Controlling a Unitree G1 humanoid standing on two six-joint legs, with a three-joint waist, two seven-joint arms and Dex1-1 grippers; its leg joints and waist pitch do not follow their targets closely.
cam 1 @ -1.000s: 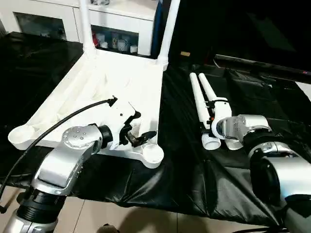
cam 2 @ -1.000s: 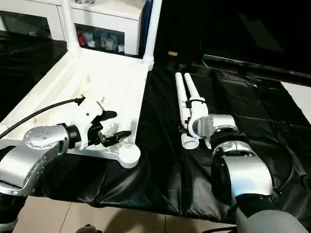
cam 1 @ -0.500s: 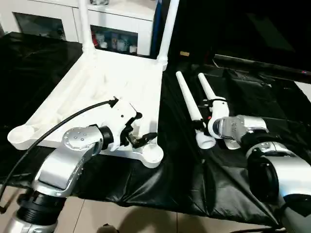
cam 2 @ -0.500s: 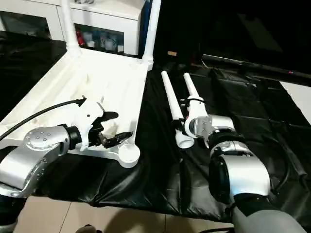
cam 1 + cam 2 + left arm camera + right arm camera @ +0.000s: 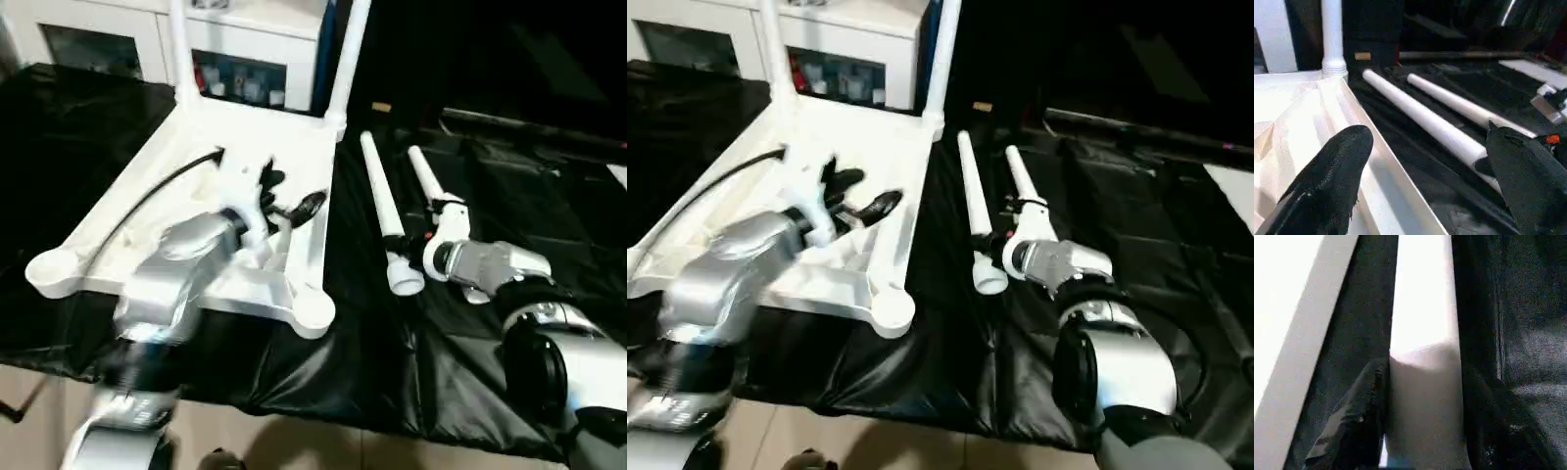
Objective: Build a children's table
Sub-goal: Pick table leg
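The children's table top [image 5: 211,142] lies upside down on the black cloth at the left, with two legs [image 5: 179,49] standing in its far corner sockets. The near right socket [image 5: 313,313] stands bare. Two loose legs lie to its right: one [image 5: 382,206] free, the other [image 5: 424,178] between the fingers [image 5: 1352,431] of my right gripper [image 5: 434,220], which is shut on its wide end. My left gripper [image 5: 291,193] hovers open over the top's right rim, holding nothing; in the left wrist view its fingers [image 5: 1337,166] stand wide apart.
A white glass-door cabinet [image 5: 245,78] stands behind the table top. The black cloth [image 5: 411,362] ends near the front, with tiled floor [image 5: 294,446] below. A black cable [image 5: 147,211] trails from my left arm across the top. A dark low unit [image 5: 529,127] runs along the back right.
My left arm has lifted from the near right socket and moved farther along the top's right rim. The right gripper has closed on its leg, and the two loose legs have spread apart.
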